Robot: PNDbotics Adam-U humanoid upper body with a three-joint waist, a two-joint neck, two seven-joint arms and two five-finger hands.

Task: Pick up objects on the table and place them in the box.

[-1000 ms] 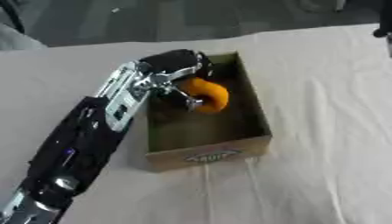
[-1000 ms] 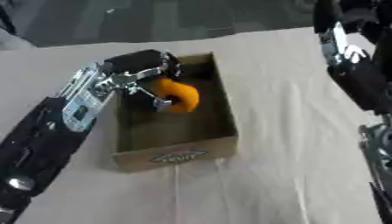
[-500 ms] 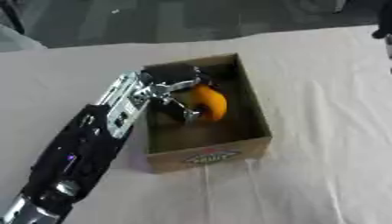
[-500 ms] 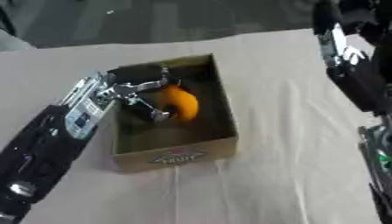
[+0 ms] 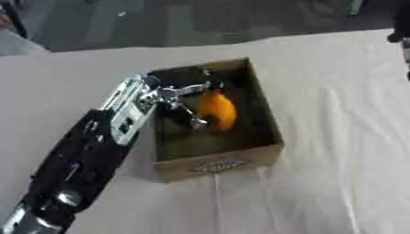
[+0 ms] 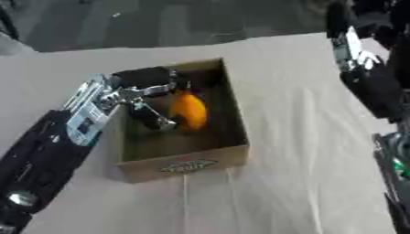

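Left eye view shows the left hand (image 5: 182,103) inside the cardboard box (image 5: 260,103), its fingers curled beside the orange object (image 5: 216,109) that lies in the box, while the right arm's hand cannot be made out

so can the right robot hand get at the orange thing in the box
Probably not easily: the left robot hand is already inside the box against the orange thing, blocking it, and the right arm hangs apart.

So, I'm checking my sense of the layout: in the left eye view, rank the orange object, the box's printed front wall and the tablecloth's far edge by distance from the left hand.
1. Orange object: inside the box, against the left hand fingers.
2. Printed front wall: nearer the camera, below the hand.
3. Tablecloth's far edge: farthest, up at the back.
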